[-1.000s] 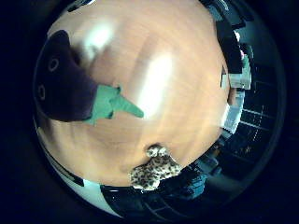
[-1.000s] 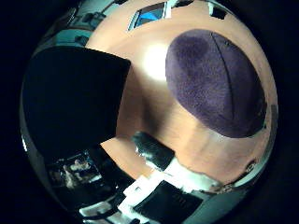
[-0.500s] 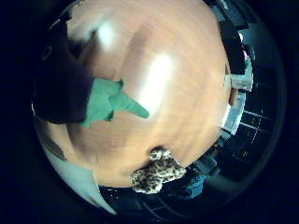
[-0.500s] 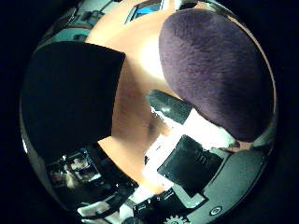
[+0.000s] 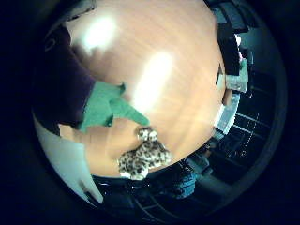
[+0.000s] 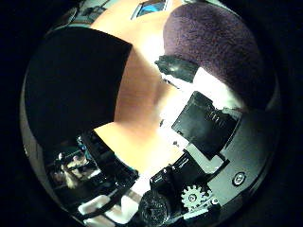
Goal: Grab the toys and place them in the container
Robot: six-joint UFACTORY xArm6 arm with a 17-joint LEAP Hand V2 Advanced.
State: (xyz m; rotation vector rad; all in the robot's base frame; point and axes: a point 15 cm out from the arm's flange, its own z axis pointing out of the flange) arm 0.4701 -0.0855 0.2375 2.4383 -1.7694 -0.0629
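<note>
Your wooden table [image 5: 187, 42] fills both palm views. A black container [image 6: 71, 90] stands on it beside a purple plush toy [image 6: 213, 47] with a green leafy top [image 5: 105, 105], close under the palm. At the toy's five o'clock lies a spotted plush [image 5: 143, 157]. Your hand [image 6: 208, 118] curls a black fingertip [image 6: 177, 68] against the purple toy; whether it grips, you cannot tell.

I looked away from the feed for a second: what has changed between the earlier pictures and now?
The hand has closed in on the purple plush toy: it looms larger in both palm views, and a fingertip now reaches its edge. No grasp shows yet. The toy's green part has shifted, its tip now right by the leopard-print toy; the black container is where it was on the wooden table.
</note>
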